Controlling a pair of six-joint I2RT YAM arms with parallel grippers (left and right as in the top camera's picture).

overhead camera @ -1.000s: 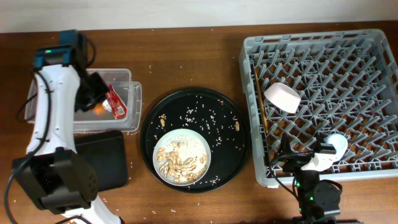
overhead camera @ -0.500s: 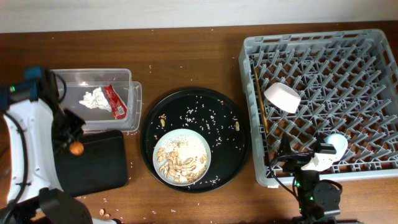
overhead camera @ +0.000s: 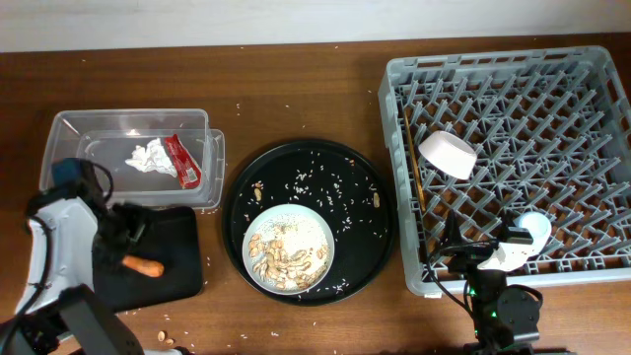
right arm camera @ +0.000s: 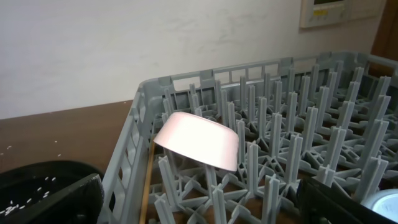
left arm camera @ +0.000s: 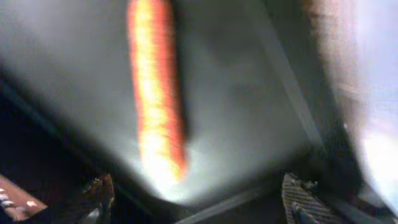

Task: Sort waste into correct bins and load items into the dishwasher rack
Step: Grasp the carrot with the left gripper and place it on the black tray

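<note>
Brown wooden table [overhead camera: 296,99], rice grains scattered, pale wall [right arm camera: 93,50] behind. Left: clear tub [overhead camera: 108,133] contains tissue [overhead camera: 148,156] and red wrapper [overhead camera: 182,161]. Carrot piece [overhead camera: 145,266] lies on the shallow black tray [overhead camera: 182,237]; left gripper [left arm camera: 199,198] near it, fingers spread wide, empty. Centre: plate [overhead camera: 296,219] with scraps on round black tray [overhead camera: 365,227]. Right: rack [overhead camera: 513,99] holds bowl [overhead camera: 447,154]; right gripper [right arm camera: 199,202] spread wide, empty.

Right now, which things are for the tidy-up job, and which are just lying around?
For the job: carrot piece, tissue, red wrapper, food scraps, plate, bowl, blue cup, chopsticks, clear tub, black rectangular tray, dishwasher rack.

Just lying about: round black tray, wooden table.
</note>
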